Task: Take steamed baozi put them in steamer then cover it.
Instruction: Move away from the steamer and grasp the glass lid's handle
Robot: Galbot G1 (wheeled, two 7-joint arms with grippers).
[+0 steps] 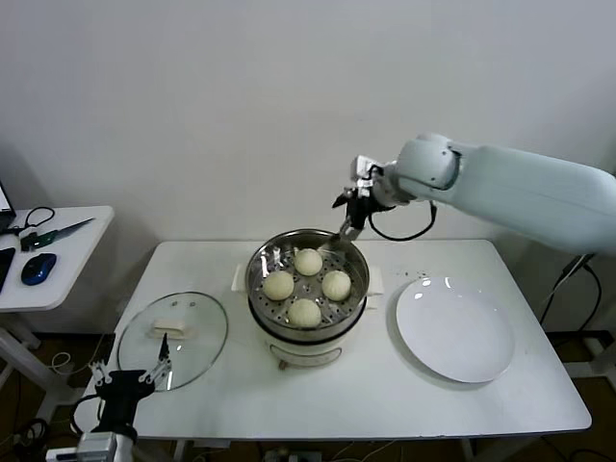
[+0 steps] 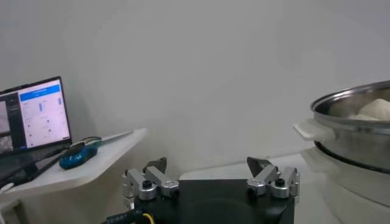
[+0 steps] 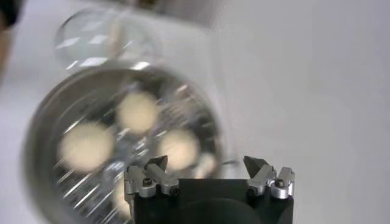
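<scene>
Right gripper [image 1: 348, 218]: hovering at the far rim of the steamer [image 1: 260, 289], jaws standing apart and holding nothing.
Left gripper [image 1: 130, 377]: waiting high above the table's near left corner, jaws apart, empty.
Steamed baozi [image 1: 306, 286]: all four are sitting on the perforated tray inside the steamer.
Cover [image 1: 173, 339]: lying flat on the table [image 1: 318, 395], left of the steamer, just beyond the left gripper.
Step in hand: covering; judged best by gripping the cream handle [image 1: 170, 330] squarely, lifting level and centring over the rim.
Around: an empty white plate [image 1: 454, 329] is lying right of the steamer.
Obstruction: the right arm is reaching over the pot and should probably clear off first.
</scene>
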